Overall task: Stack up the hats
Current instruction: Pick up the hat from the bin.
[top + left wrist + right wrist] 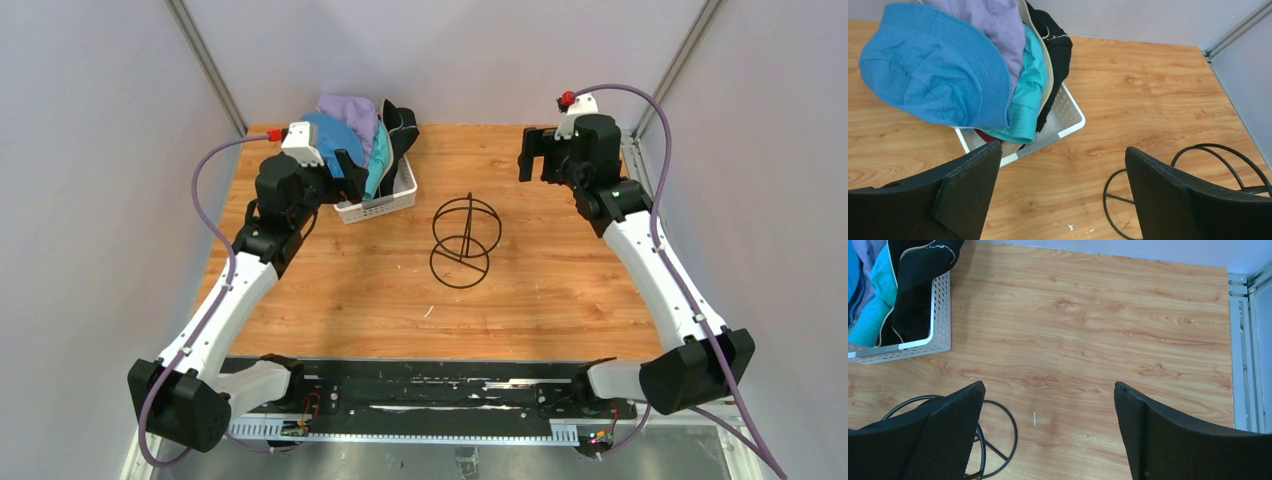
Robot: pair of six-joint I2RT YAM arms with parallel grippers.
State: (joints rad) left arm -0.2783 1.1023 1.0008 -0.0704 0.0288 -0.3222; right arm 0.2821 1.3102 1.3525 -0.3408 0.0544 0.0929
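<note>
Several bucket hats are piled in a white lattice basket (pixel 385 205) at the back left of the table. The blue hat (pixel 933 65) lies on top, with the lavender hat (pixel 993 20), teal hat (pixel 1025 100) and black hat (pixel 1055 45) beside it. A sliver of the dark red hat (pixel 983 134) shows low in the basket and the beige hat shows only as a thin edge (pixel 1047 60). My left gripper (pixel 1063 170) is open and empty, hovering just in front of the basket. My right gripper (pixel 1048 410) is open and empty at the back right.
A black wire-frame stand (pixel 465 240) stands at the table's middle, right of the basket; it also shows in the left wrist view (pixel 1198 170) and the right wrist view (pixel 993 435). Grey walls enclose the table, with a metal rail (pixel 1248 340) at the right edge.
</note>
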